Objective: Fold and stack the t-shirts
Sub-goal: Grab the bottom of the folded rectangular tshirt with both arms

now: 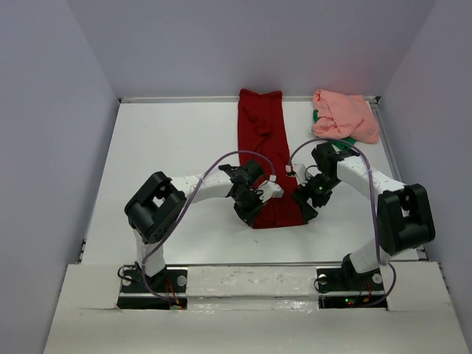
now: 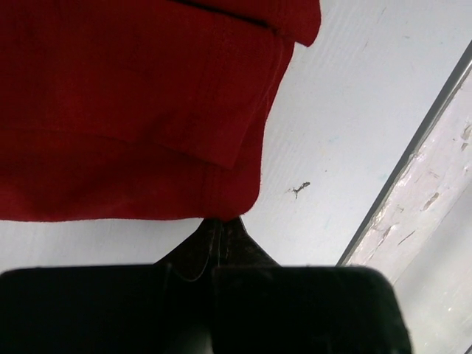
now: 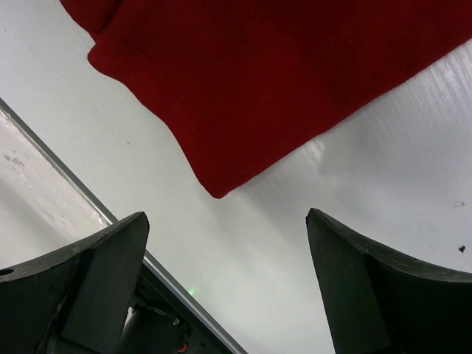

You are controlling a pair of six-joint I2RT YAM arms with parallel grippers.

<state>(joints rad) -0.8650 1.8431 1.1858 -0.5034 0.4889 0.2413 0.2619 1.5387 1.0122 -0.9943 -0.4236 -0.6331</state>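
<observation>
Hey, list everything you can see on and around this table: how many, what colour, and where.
dark red t-shirt: one, dark red, laid as a long strip down the table's middle
salmon pink t-shirt: one, salmon pink, bunched at the far right corner
green fabric: one bit, green, peeking from under the pink shirt
table: one, white, under everything
left tool: one, black, shut on the red shirt's near left corner
right tool: one, black, open, just short of the near right corner

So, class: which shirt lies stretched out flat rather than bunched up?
The dark red t-shirt, laid as a long strip mid-table; the salmon pink t-shirt sits crumpled in the far right corner.
</observation>
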